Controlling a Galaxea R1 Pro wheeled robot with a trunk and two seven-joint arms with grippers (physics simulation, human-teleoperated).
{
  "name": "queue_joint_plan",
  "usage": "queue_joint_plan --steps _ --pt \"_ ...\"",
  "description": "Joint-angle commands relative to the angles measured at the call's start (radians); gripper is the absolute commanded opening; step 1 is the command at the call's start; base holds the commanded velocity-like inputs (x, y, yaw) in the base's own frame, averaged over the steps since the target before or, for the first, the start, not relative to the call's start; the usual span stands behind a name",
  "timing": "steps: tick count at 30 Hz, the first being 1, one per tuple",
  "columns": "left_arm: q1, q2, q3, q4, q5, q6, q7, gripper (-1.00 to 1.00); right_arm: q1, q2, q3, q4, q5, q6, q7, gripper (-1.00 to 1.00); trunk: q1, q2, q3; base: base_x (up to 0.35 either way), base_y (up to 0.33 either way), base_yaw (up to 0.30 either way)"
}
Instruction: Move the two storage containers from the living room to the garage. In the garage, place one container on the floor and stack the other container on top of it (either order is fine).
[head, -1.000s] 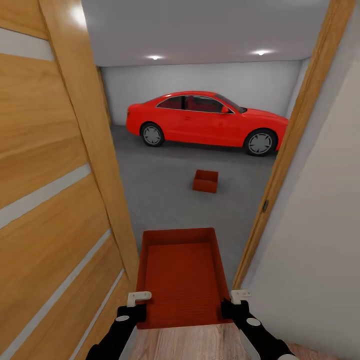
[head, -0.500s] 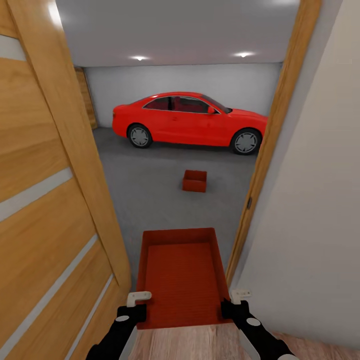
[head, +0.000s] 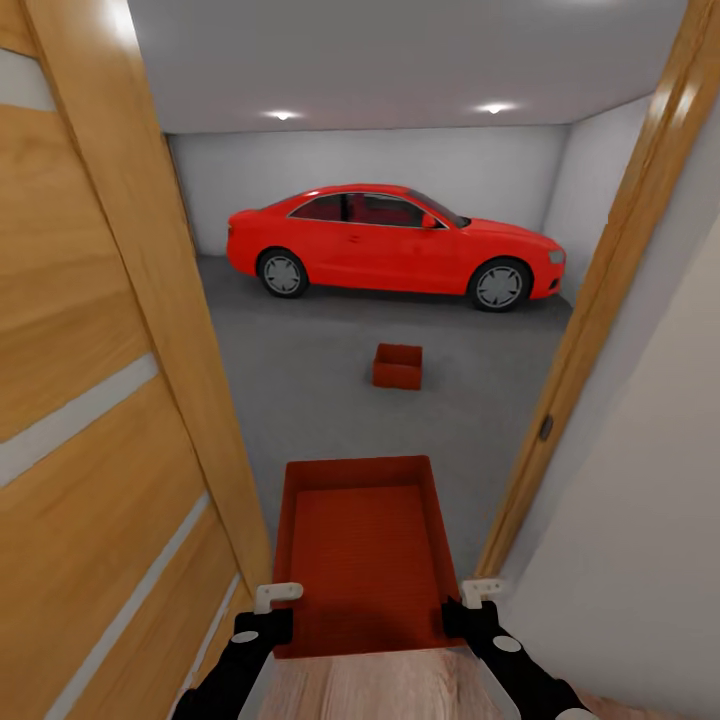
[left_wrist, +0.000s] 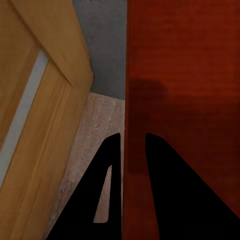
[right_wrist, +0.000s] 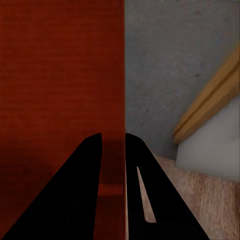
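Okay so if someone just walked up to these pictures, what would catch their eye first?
Probably the red car, parked side-on against the garage's white back wall, seen through a wooden doorway. Next, the rust-red container held out in front, the left gripper and right gripper each clamped on a side wall. A matching container sits on the grey floor before the car.

A wooden door (head: 90, 400) and a wooden door frame (head: 600, 330) are seen flanking a doorway. Beyond it, white walls (head: 360, 165), a grey ceiling lit by two round lights (head: 283, 115), grey concrete flooring (head: 330, 390) and a red car (head: 390, 245) are shown.
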Motion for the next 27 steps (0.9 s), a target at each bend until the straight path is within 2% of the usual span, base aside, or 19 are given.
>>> queue_joint_plan --steps 1,12,27 --pt "-0.001 -0.001 0.003 -0.011 -0.022 0.007 0.003 -1.0 0.0 -0.001 0.059 0.004 0.02 -0.004 0.011 -1.0 0.001 -0.002 -0.002 0.24 0.227 0.0" --pt "-0.001 -0.001 0.003 -0.011 -0.022 0.007 0.001 -1.0 0.0 -0.001 0.058 0.004 0.02 -0.004 0.011 -1.0 0.001 -0.002 -0.002 0.045 0.047 -0.011" --pt "-0.001 -0.001 0.003 -0.011 -0.022 0.007 0.001 -1.0 0.0 -0.001 0.056 0.004 0.02 -0.004 0.011 -1.0 0.001 -0.002 -0.002 0.0 0.0 -0.242"
